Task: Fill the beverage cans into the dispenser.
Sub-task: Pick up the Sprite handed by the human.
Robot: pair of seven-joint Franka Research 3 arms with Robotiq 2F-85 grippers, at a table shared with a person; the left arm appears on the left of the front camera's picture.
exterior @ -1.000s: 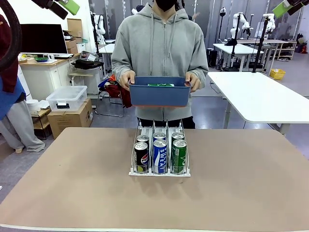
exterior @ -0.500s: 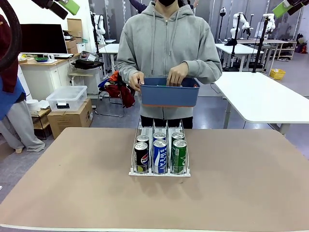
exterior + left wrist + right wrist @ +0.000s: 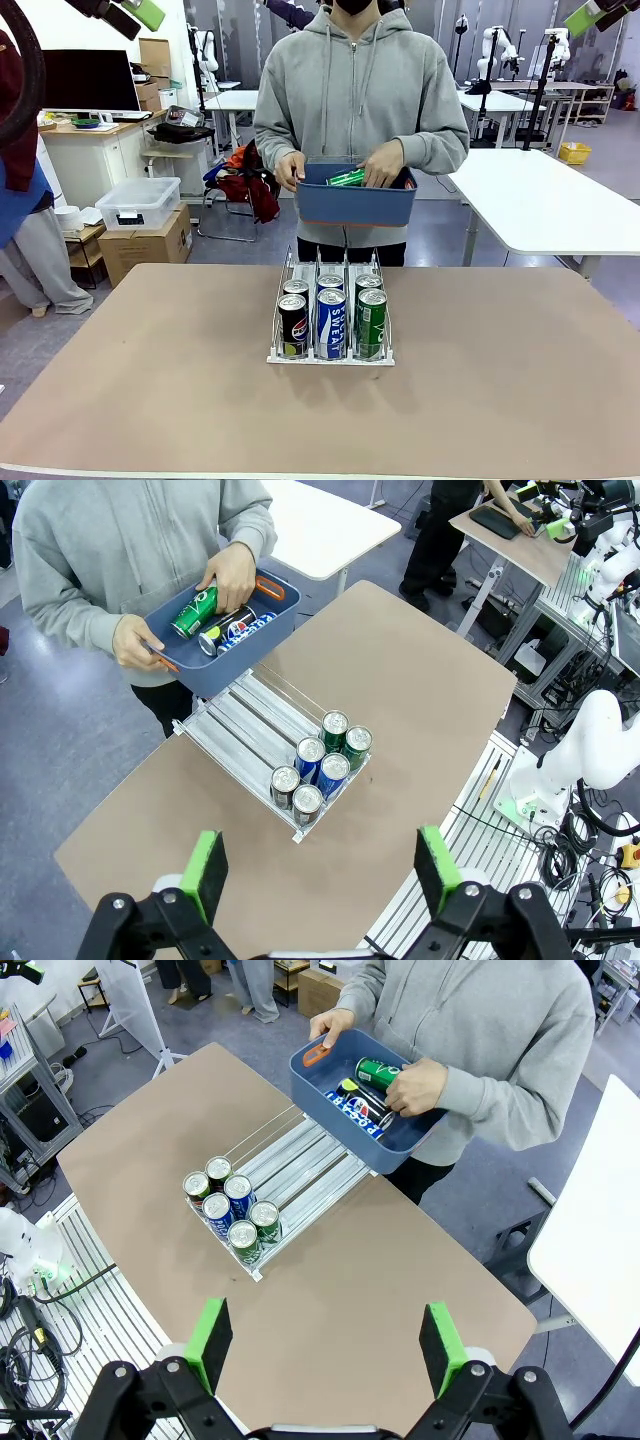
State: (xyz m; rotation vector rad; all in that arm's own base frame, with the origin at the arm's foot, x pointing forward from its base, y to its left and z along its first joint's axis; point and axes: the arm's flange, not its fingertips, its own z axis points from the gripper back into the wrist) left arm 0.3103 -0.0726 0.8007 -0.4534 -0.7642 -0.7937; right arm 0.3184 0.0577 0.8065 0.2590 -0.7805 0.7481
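Cans [image 3: 331, 322] stand six in the dispenser [image 3: 330, 358], two deep in each of its three lanes and all down against the front lip. Black ones are in the left lane, blue-white in the middle and green on the right (as the front view has it). The upper stretch of every lane is bare. The dispenser sits midway between the left and right edges of the table [image 3: 500, 400], its raised back end close to the far edge.

Just beyond that edge a person holds a blue bin [image 3: 355, 205] with one hand [image 3: 290, 168]. The other hand [image 3: 383, 165] grips a green can [image 3: 347, 178] lying in it. Spare cans [image 3: 362, 1112] lie beside that one in the bin.

Left gripper [image 3: 322, 870] and right gripper [image 3: 325, 1345] both hang high above the table, jaws wide, nothing between them.

The step in hand looks like lifting out the green can to load it. Done well, it goes in upright at the high end of the right lane to match colours. Its base should sit flat between the wires, and a gentle release lets it slide down to the can ahead rather than topple.
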